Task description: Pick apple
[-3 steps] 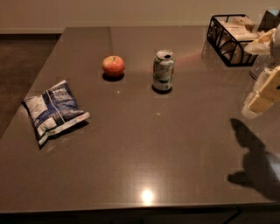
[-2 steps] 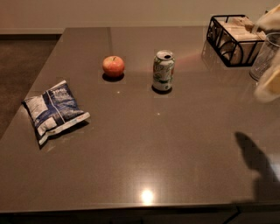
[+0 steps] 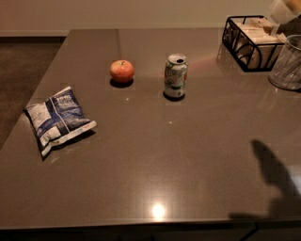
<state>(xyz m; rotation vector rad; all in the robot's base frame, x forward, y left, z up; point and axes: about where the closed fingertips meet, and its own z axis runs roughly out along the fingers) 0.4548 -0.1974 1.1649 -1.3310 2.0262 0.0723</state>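
Observation:
The apple [image 3: 122, 70] is small, round and red-orange, and sits upright on the dark table [image 3: 155, 155] at the back left of centre. Nothing touches it. Only a pale part of my gripper [image 3: 286, 10] shows at the top right corner, high above the black wire basket and far to the right of the apple. Its shadow [image 3: 275, 176] lies on the table at the front right.
A green-and-white soda can [image 3: 176, 76] stands upright just right of the apple. A blue-and-white chip bag [image 3: 59, 119] lies near the left edge. A black wire basket [image 3: 249, 41] with napkins and a clear glass cup [image 3: 287, 63] stand at the back right.
My gripper has risen and pulled back from the right edge toward the top right corner, almost out of view. Its shadow is still at the front right. The apple, can and bag have not moved.

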